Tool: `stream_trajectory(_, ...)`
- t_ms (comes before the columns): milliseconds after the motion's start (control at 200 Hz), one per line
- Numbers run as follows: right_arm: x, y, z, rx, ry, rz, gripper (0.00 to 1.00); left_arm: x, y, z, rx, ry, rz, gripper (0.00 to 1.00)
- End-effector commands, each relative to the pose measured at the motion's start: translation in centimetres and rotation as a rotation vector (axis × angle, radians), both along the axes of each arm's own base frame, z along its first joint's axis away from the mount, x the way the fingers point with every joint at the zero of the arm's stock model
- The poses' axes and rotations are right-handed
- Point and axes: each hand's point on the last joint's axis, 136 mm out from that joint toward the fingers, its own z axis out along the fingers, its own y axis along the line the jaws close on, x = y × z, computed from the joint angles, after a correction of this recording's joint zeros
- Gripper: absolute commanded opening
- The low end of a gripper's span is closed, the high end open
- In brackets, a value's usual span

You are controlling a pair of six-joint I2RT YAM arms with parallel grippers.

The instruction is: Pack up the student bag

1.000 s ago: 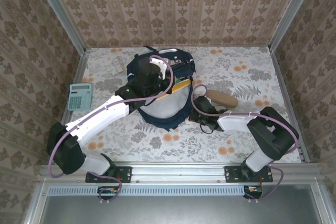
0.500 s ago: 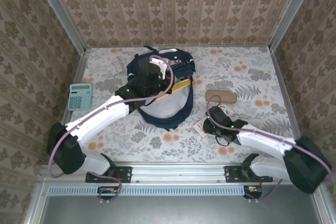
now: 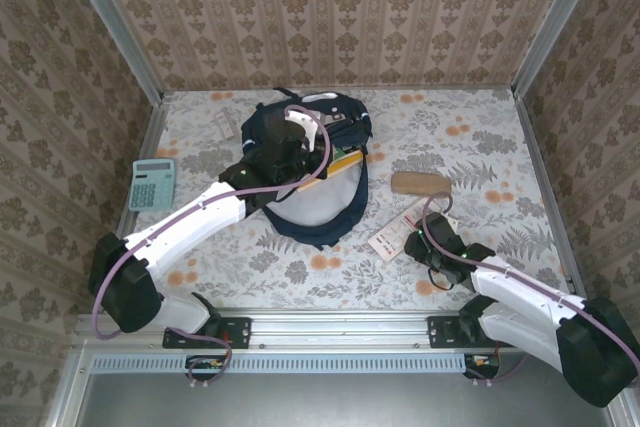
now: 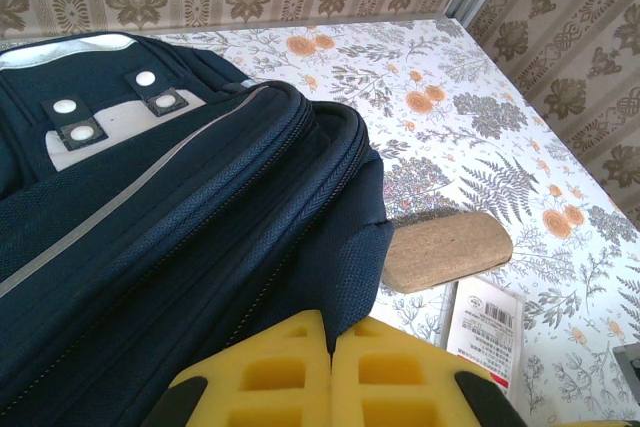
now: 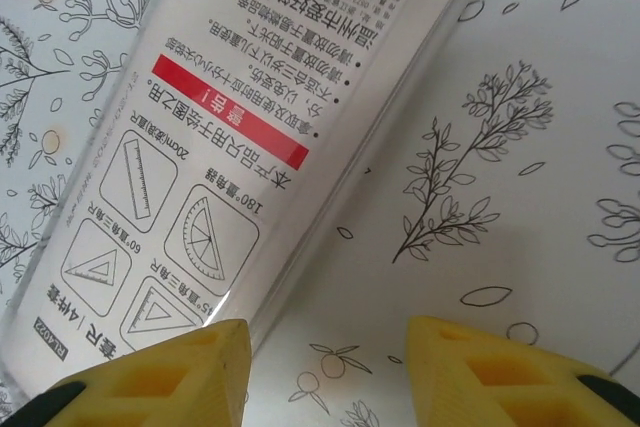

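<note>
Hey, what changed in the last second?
The right gripper pulled back from beside the navy-blue fabric backpack toward the near right edge and opened, now above the white printed packet. The left gripper stayed shut on the backpack; brown oblong case turned slightly, teal calculator unmoved.

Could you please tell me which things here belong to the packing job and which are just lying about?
In the job: backpack, held by the shut left tool; ruler-set packet beneath the open right tool.
Lying about, likely packed later: brown case, calculator.
</note>
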Motion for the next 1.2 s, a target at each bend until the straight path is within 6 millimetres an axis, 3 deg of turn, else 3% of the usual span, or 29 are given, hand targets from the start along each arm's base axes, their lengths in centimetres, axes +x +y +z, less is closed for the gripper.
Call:
stream_trajectory(0, 1.4, 0.8, 0.4, 0.079, -0.050, -0.039, 0.44, -1.2, -0.7, 5.3, -0.117, -0.089, -0.042, 0.02)
stream_trajectory(465, 4.0, 1.8, -0.6, 0.171, -0.074, -0.109, 0.39, -1.2, -0.7, 5.2, -0.115, -0.087, -0.043, 0.02)
stream_trajectory(860, 5.8, 0.6, 1.2, 0.208, -0.177, -0.218, 0.34, -1.1, -0.8, 5.0, -0.112, -0.085, -0.045, 0.02)
stream_trajectory(1195, 6.9, -0.3, -1.2, 0.249, -0.120, -0.316, 0.28, -1.1, -0.8, 5.1, -0.114, -0.084, -0.047, 0.02)
